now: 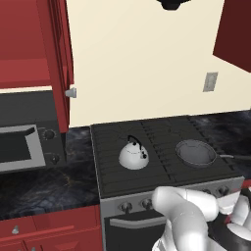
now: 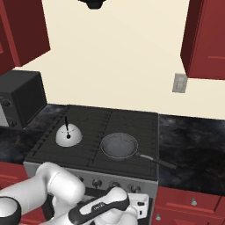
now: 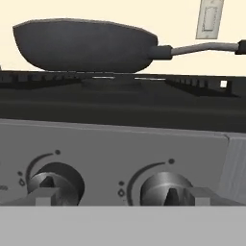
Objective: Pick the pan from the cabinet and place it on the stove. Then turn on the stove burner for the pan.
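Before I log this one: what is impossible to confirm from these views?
- Gripper fingertips: grey band cuts them off in the hand view.
- Knob pointer position: lower half cut by that band.
- Flame under the pan: burner hidden behind its base.
- Front knobs: partly covered by the arm in both base views.

The pan (image 1: 196,152) handle runs off the right edge in the left base view, and in the hand view its far end is cut off at the right edge too. The arm's white elbow covers the middle of the stove (image 1: 162,147) front, so several knobs are hidden there. In the hand view both knobs (image 3: 55,185) are chopped off along the bottom. The cabinet (image 1: 34,49) runs out of frame top and left, and the microwave (image 1: 24,142) is cut at the left edge.
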Tool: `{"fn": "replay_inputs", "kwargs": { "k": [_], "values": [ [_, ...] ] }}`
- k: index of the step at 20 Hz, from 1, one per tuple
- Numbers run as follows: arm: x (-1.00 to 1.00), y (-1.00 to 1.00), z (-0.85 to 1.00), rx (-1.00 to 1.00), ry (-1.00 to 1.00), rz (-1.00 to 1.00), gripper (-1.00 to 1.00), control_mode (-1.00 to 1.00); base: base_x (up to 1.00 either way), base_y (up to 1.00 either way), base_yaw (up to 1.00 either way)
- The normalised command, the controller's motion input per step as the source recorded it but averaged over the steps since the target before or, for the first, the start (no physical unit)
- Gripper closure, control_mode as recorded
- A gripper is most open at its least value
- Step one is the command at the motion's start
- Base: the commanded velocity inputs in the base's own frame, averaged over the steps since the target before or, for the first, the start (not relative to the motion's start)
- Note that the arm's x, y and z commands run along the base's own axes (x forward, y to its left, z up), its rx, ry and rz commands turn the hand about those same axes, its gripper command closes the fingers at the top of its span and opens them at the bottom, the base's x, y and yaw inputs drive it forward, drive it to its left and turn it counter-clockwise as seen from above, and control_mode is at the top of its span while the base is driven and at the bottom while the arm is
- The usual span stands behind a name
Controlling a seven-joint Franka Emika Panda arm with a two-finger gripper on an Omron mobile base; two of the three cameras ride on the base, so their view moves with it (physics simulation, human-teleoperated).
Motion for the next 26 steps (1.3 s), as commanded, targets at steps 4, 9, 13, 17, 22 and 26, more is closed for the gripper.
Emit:
{"fn": "replay_inputs", "kwargs": {
  "k": [4,9,13,17,22,26],
  "values": [
    [0.11,-0.05,-0.05,0.00,0.00,-0.06,-1.00,-1.00,0.00,0.00,0.00],
    [-0.08,-0.21,-0.17,0.00,-0.01,-0.07,-1.00,-1.00,0.00,0.00,0.00],
    [-0.12,-0.17,-0.16,0.00,-0.02,-0.06,-1.00,-1.00,0.00,0.00,0.00],
    [0.00,-0.06,-0.04,0.00,-0.04,-0.01,-1.00,-1.00,0.00,0.00,0.00],
    [0.00,-0.01,-0.01,0.00,-0.04,0.00,-1.00,-1.00,0.00,0.00,0.00],
    [0.00,0.00,0.00,0.00,-0.03,0.00,-1.00,-1.00,0.00,0.00,0.00]
  ]
}}
